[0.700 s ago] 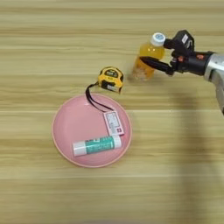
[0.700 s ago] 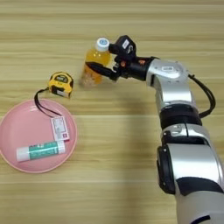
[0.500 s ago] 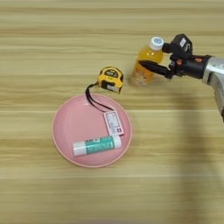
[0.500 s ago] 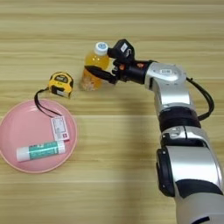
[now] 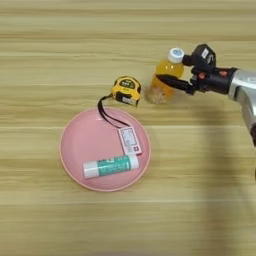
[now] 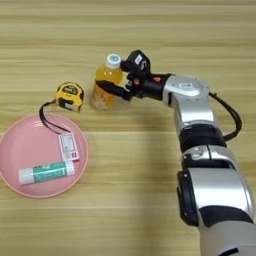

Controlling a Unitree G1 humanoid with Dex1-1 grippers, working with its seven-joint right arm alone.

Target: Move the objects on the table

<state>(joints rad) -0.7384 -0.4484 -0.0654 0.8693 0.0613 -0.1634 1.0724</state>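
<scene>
One juice bottle [image 5: 163, 82] is held tilted just above the table [image 5: 60, 45], just right of the tape measure [image 5: 126, 90], clasped mid-body by the gripper [image 6: 117, 80]. Likely light but top-heavy and smooth-sided, so gripping near the middle suits it. Nearer left sits the pink plate [image 5: 80, 150].

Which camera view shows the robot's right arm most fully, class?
The right eye view: it shows the right arm whole, from end effector on the orange-juice bottle down past the elbow. The left eye view cuts it off just behind the wrist.
</scene>
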